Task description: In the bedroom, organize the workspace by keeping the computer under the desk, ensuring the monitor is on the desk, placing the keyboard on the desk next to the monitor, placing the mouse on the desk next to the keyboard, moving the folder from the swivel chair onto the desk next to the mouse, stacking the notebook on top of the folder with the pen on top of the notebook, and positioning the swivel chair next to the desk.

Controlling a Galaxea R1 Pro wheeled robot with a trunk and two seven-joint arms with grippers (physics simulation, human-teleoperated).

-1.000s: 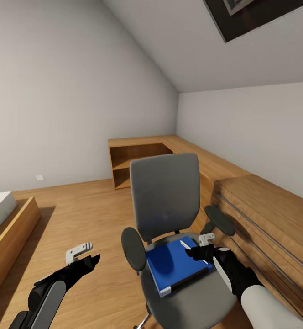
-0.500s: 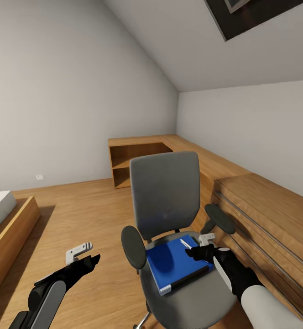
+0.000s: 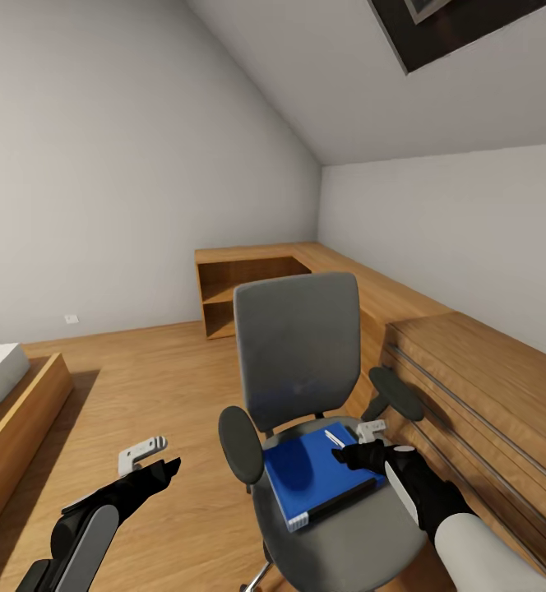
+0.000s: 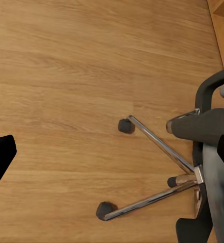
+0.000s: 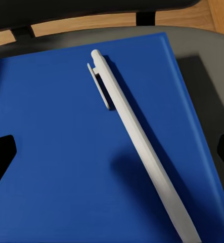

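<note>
- Step in hand, as a judgement: clearing the swivel chair (image 3: pixel 298 362) seat, with the pen (image 3: pixel 334 439) as the first target.
- The folder (image 3: pixel 314 477) lies flat on the seat, at 6 o'clock below the backrest in the head view. The pen lies loose across the folder's top, up toward its 1 o'clock corner.
- The right gripper (image 3: pixel 363 448) hovers at the folder's 3 o'clock edge, right beside the pen. In the right wrist view the pen (image 5: pixel 142 147) runs diagonally between the two dark finger tips at the frame edges, so the jaws are spread wide and hold nothing.
- The left gripper (image 3: pixel 154 460) hangs over bare floor at 9 o'clock from the chair. Whether its jaws are apart or closed: cannot tell. Its wrist view looks down on the chair's chrome base (image 4: pixel 157 167) and casters.
- Next move likely calls for a short descent, centring the fingers across the pen's barrel, then closing. It is thin and round, so it may roll on the slick cover.
- Count: one chair, one folder, one pen, two grippers.
</note>
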